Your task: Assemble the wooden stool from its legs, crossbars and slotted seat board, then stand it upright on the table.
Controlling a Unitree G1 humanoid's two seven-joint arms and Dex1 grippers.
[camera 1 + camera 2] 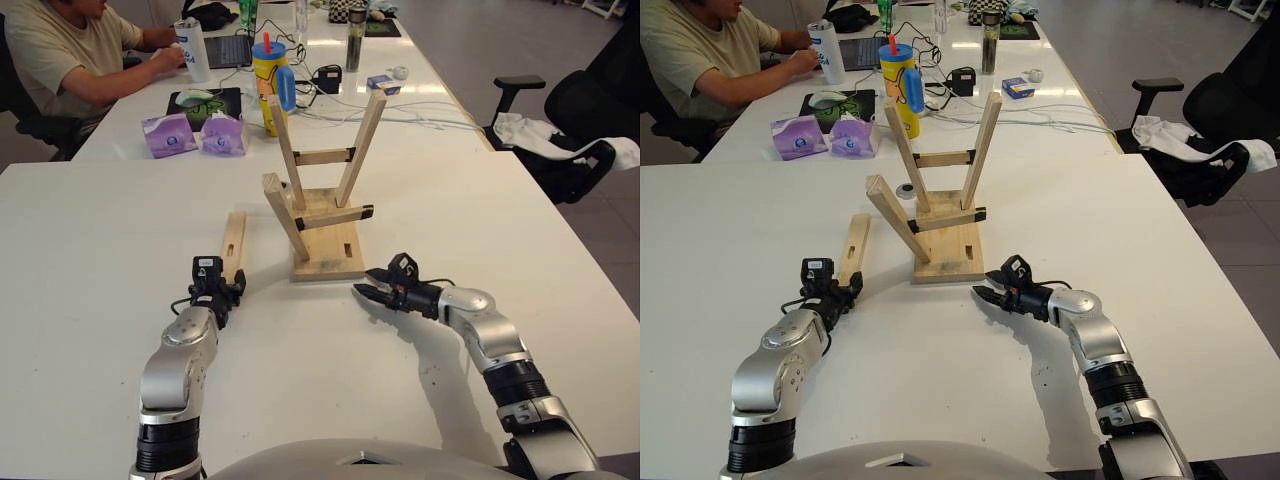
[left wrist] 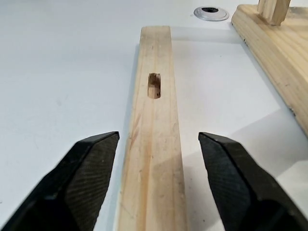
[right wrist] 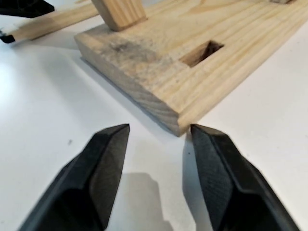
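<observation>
The stool stands upside down at the table's middle: the slotted seat board [image 1: 330,264] lies flat, with three legs [image 1: 288,150] rising from it and one crossbar [image 1: 325,156] joining the back two, another sticking out from the front leg with its right end free. One slot [image 3: 202,52] near its front corner is empty. A loose leg [image 1: 233,240] with a slot in its face [image 2: 154,85] lies flat to the board's left. My left gripper [image 2: 159,144] is open, its fingers on either side of that leg's near end. My right gripper [image 3: 159,134] is open just off the board's front right corner, touching nothing.
A small metal ring [image 2: 211,13] lies near the board's far left corner. On the adjoining table behind are a yellow bottle [image 1: 270,80], two purple tissue packs [image 1: 195,135] and cables. An office chair [image 1: 575,140] stands past the right edge.
</observation>
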